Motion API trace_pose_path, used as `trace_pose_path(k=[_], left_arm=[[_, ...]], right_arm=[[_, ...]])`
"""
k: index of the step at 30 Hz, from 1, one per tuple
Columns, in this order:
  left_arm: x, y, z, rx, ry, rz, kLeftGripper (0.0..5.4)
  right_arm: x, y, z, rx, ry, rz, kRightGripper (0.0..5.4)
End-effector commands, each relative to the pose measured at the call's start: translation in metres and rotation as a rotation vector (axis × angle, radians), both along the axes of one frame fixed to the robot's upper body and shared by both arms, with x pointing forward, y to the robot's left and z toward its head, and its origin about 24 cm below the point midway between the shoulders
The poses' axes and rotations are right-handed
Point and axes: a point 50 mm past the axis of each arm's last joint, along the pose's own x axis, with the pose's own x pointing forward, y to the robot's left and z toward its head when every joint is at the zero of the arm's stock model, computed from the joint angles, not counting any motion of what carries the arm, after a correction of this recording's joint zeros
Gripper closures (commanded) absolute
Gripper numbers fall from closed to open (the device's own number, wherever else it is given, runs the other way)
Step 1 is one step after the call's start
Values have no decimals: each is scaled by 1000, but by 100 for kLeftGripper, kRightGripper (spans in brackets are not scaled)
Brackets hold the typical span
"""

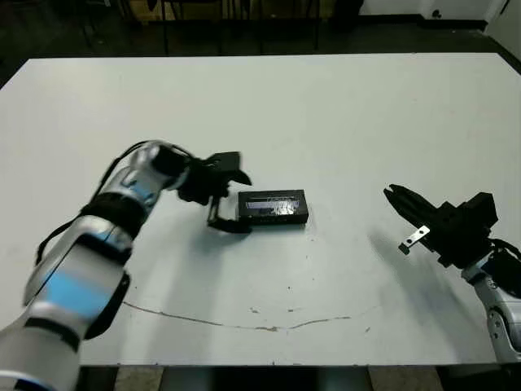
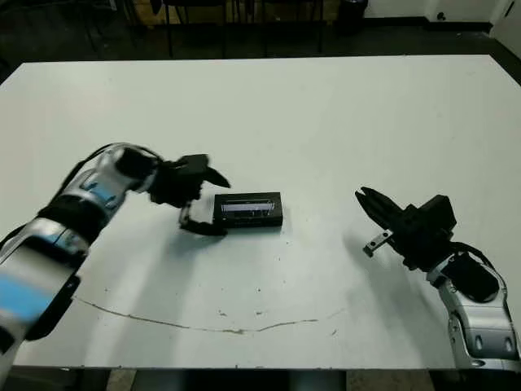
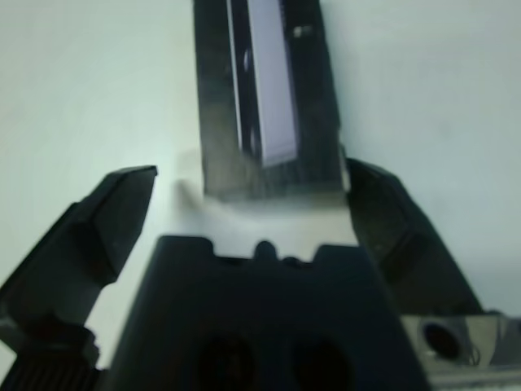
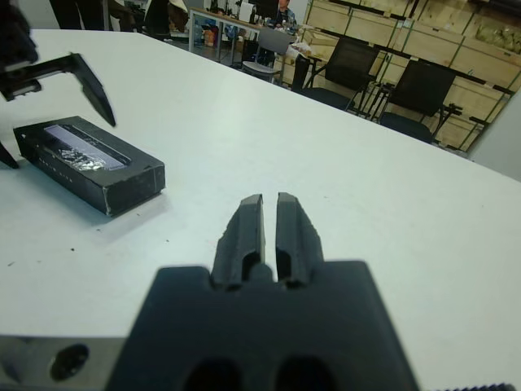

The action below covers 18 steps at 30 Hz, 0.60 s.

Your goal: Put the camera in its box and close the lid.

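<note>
The box (image 1: pixel 273 217) lies in the middle of the white table with the lid (image 1: pixel 273 204) sitting flat on top, its silvery-lilac strip facing up. The camera is out of view. My left gripper (image 1: pixel 245 205) is open at the box's left end, one finger on each side of that end (image 3: pixel 269 175); whether the fingers touch the walls I cannot tell. My right gripper (image 1: pixel 391 193) is shut with nothing in it, hovering well to the right of the box. In the right wrist view the closed box (image 4: pixel 89 167) lies to the left of the shut fingers (image 4: pixel 244 224).
A thin brown line (image 1: pixel 244 323) runs across the table (image 1: pixel 326 114) near its front edge. Black chairs (image 4: pixel 350 69) and stacked cardboard boxes (image 4: pixel 407 24) stand beyond the far edge. A person (image 4: pixel 285 15) sits in the background.
</note>
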Motion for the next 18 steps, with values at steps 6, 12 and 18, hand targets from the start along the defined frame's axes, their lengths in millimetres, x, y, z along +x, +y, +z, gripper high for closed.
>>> trace_pose_path(k=[6, 12, 18], left_arm=[[-55, 93, -45, 36, 144, 218, 1], [-71, 136, -13, -102, 0, 495, 1], [-73, 99, 23, -489, -360, 909, 44]], right_arm=[[-4, 3, -8, 13, 36, -11, 540], [-4, 5, -12, 21, 37, -24, 540], [-5, 9, -15, 63, 41, -38, 540]])
